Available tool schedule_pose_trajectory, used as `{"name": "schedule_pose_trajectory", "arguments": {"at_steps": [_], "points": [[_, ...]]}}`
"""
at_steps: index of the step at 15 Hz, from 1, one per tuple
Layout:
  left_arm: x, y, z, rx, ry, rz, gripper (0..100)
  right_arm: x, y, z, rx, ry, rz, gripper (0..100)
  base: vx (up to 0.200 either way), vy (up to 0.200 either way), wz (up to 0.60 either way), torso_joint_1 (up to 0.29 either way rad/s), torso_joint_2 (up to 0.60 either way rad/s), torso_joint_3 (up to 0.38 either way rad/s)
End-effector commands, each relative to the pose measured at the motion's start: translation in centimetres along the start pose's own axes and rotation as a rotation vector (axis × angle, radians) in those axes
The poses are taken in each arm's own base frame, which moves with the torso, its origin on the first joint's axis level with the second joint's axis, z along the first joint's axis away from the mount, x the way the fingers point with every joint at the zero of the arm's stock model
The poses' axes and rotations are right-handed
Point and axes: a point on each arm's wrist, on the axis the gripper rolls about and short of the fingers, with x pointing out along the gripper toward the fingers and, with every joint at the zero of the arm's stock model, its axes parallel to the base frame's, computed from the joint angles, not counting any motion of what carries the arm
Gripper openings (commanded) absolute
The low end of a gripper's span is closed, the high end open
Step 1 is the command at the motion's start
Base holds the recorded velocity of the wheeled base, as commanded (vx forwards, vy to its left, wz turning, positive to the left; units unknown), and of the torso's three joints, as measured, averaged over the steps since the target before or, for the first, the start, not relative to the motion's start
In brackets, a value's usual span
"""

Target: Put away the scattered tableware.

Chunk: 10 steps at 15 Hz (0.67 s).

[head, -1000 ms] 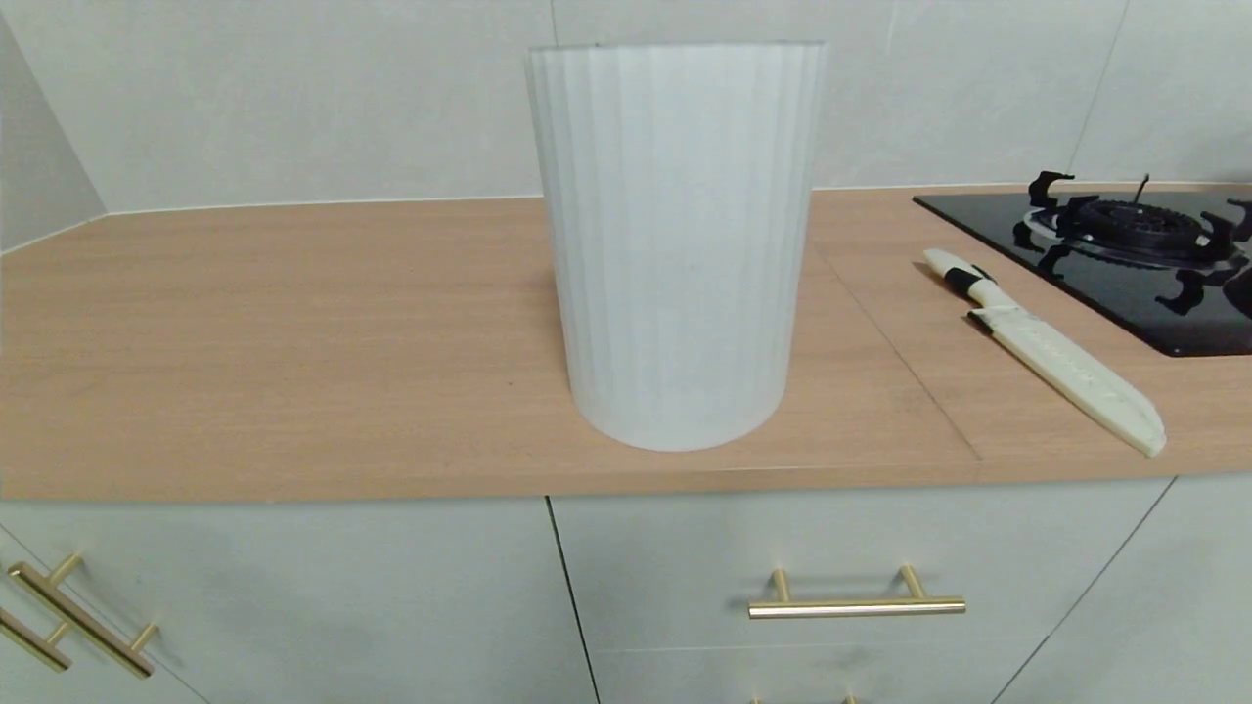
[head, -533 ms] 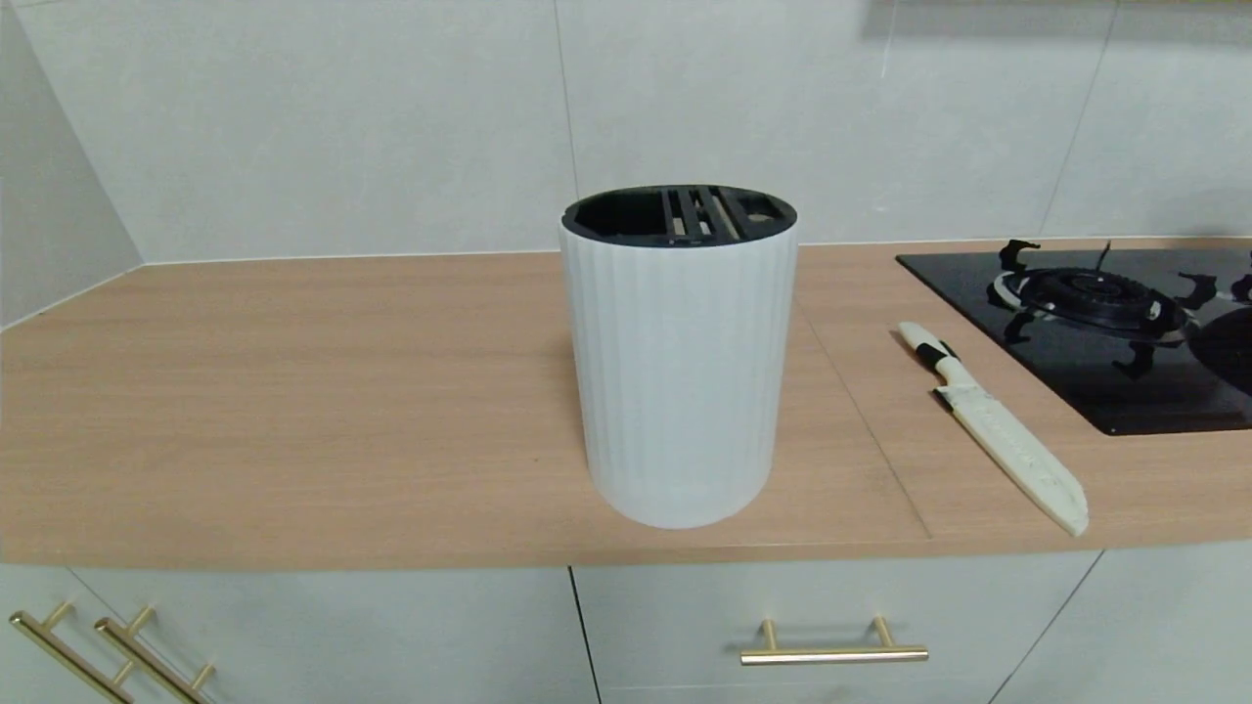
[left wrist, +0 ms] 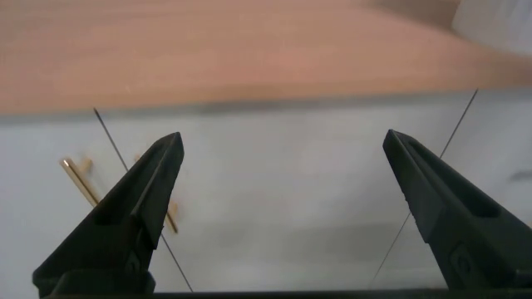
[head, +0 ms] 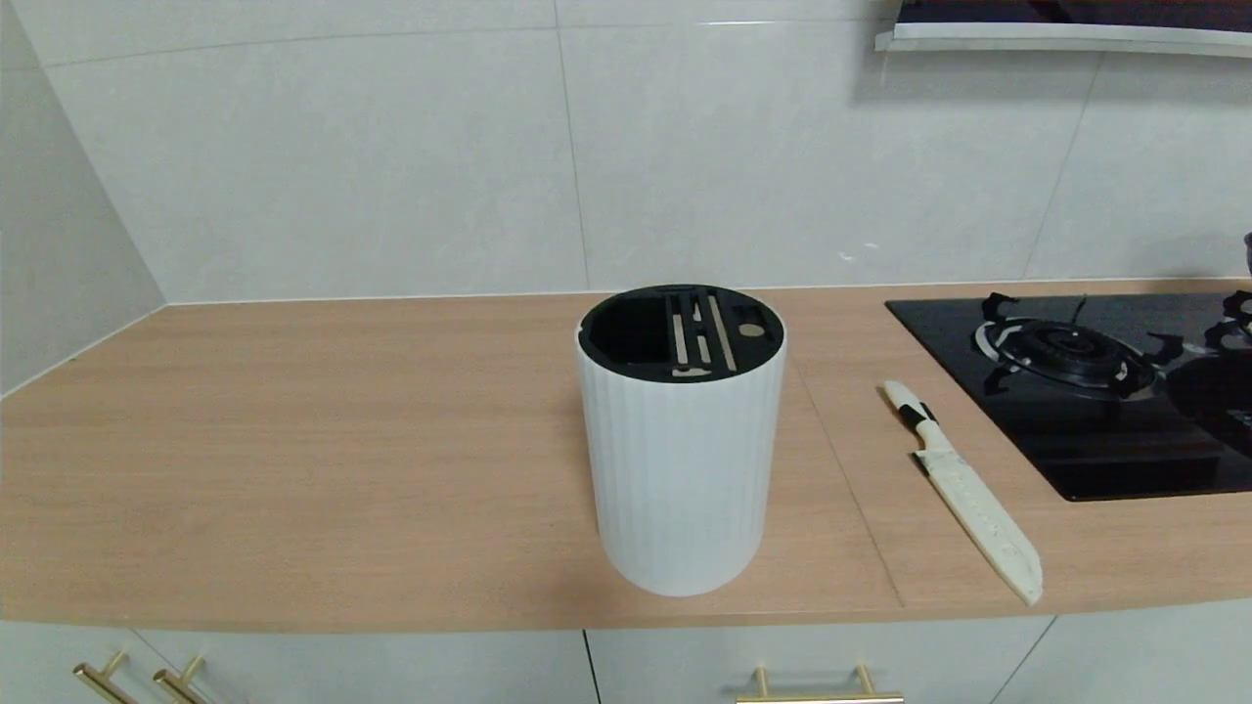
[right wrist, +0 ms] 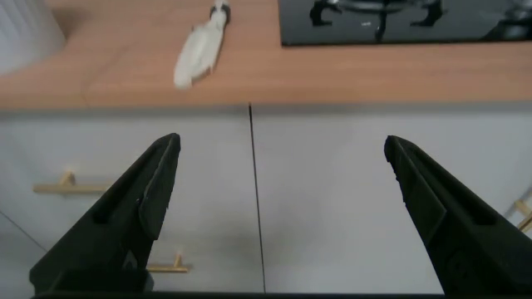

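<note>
The whole head view has shifted since the earlier frames, so a camera move is indicated, not a move of the things: the wooden countertop (head: pixel 293 469) is now seen from higher up, the top of the white ribbed knife holder (head: pixel 682 479) is looked into, and the edge of a hood (head: pixel 1066 34) has come into sight on the wall. The holder is stood upright near the front edge of the countertop, and its black insert is cut with one wide opening and several narrow slots. The black stove (head: pixel 1076 391) is set into the countertop to the right. Between holder and stove, apart from both, the knife (head: pixel 963 489) is laid flat, its pale speckled blade pointed toward the front edge and its white, black-banded handle toward the wall. Both grippers are held below countertop level before the pale cabinet fronts (right wrist: pixel 349 208). The left gripper (left wrist: pixel 283 141) is spread wide with nothing held, near a brass handle (left wrist: pixel 83 187). The right gripper (right wrist: pixel 283 142) is likewise spread wide, and the knife (right wrist: pixel 199 51) is seen beyond it.
</note>
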Motion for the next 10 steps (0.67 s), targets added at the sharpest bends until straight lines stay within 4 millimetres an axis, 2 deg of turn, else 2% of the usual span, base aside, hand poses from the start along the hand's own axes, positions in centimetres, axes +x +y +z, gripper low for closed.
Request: {"name": "schedule_pose_trajectory", "arguments": {"at_steps": [1,10], "points": [[0.0,0.0,0.01,0.0,0.0,0.0,100,0.01,0.0,0.0,0.0,0.002,0.001,100,0.0,0.0,0.0,0.227,-0.51,-0.286],[0.02,0.0,-0.03,0.0,0.002,0.0,100,0.01,0.0,0.0,0.0,0.002,0.001,100,0.0,0.0,0.0,0.248,-0.54,-0.295]]}}
